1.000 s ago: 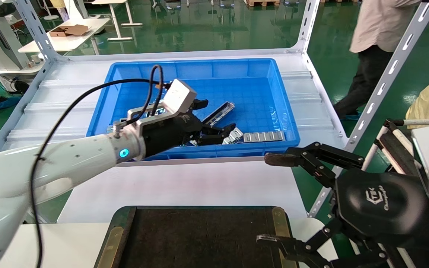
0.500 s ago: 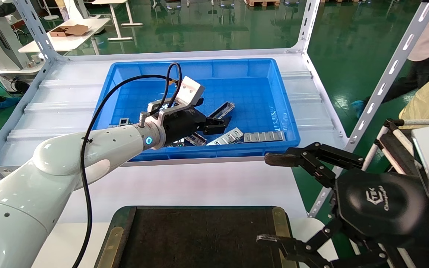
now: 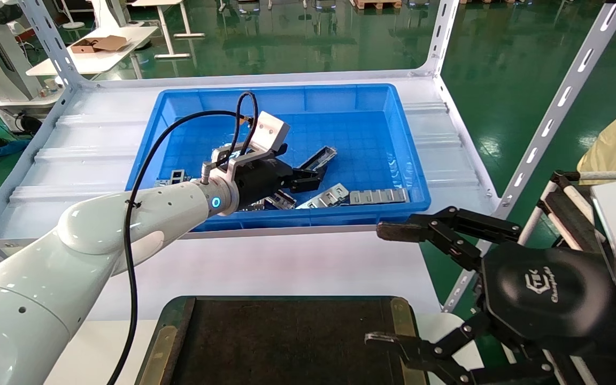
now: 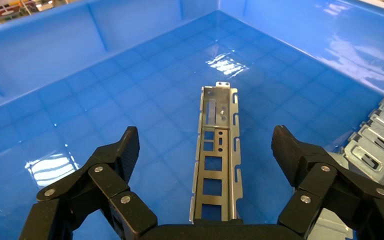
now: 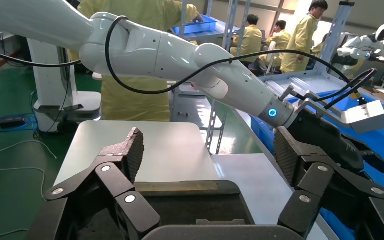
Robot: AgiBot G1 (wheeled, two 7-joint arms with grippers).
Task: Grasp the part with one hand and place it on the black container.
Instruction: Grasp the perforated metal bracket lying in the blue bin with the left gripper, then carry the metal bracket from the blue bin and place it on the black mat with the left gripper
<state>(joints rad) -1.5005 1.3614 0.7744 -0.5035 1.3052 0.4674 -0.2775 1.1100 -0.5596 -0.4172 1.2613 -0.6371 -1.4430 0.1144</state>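
Note:
The part (image 4: 216,155), a narrow silver-grey trough with rectangular slots, lies flat on the floor of the blue bin. In the head view it (image 3: 322,156) shows just beyond my left gripper (image 3: 313,178). In the left wrist view my left gripper (image 4: 207,146) is open and low over the part, one finger on each side, touching nothing. The black container (image 3: 286,342) lies at the table's front edge and also shows in the right wrist view (image 5: 190,205). My right gripper (image 3: 388,283) is open and empty, held beside the container's right end (image 5: 208,145).
The blue bin (image 3: 412,160) stands on a white shelf between slotted uprights (image 3: 554,112). Flat silver plates with square windows (image 3: 377,196) lie near the bin's front wall, beside the left gripper (image 4: 380,145). White tabletop (image 3: 286,262) lies between bin and container.
My left arm has reached farther right and deeper into the bin, bringing its open gripper up to the part. The right gripper has barely moved. A person at the right has left the view.

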